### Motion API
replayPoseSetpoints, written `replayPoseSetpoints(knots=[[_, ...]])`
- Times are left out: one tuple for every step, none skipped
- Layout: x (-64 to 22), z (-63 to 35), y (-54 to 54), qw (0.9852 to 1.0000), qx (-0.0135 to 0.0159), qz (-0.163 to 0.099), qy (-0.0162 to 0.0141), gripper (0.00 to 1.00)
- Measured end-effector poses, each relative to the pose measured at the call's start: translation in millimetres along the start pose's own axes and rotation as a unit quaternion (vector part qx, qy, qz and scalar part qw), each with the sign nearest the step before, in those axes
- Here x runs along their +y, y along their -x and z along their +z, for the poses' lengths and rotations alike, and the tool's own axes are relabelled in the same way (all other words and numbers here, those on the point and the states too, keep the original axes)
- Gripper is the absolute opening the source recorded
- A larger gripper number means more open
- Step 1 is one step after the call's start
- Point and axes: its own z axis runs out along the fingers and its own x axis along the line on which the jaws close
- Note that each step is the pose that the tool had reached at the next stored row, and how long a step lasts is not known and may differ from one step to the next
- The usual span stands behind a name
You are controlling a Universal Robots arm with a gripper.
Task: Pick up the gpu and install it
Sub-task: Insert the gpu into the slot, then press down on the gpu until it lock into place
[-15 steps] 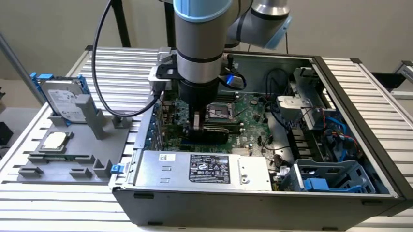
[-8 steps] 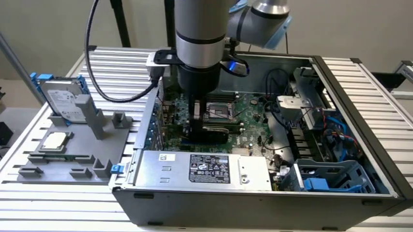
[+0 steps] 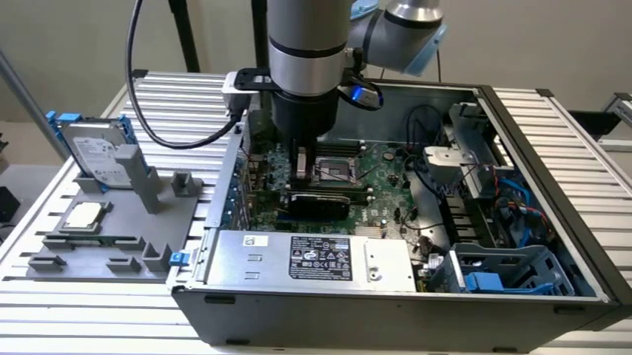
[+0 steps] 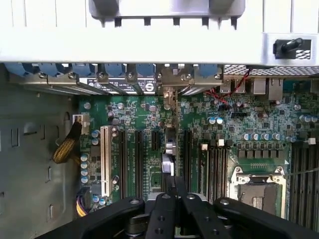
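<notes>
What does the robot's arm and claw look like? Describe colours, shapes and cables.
The arm is a thick grey cylinder with a black ring and light-blue joint caps. A black cable loops beside it. The claw is black, with jointed links dotted by round pins.

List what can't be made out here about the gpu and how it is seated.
1. Wrist view: the gpu sits edge-on in the pincer. Its faces are hidden, and its own body covers the slot beneath, so its seating is unclear.
2. Exterior view: the spot where the card meets the motherboard is too dark to make out clearly.
3. Exterior view: the print on the power supply label is too small to read.
</notes>
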Motion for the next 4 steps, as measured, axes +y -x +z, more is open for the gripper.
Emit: replayPoseSetpoints(knots=[[0.0, -0.1, 0.0, 1.0000, -0.0004, 0.000, 0.0000, 0.00], [0.0, -0.1, 0.0, 1.0000, -0.0008, 0.000, 0.0000, 0.00], [0.0, -0.1, 0.0, 1.0000, -0.0012, 0.000, 0.0000, 0.00], [0.0, -0.1, 0.0, 1.0000, -0.0016, 0.000, 0.0000, 0.00]])
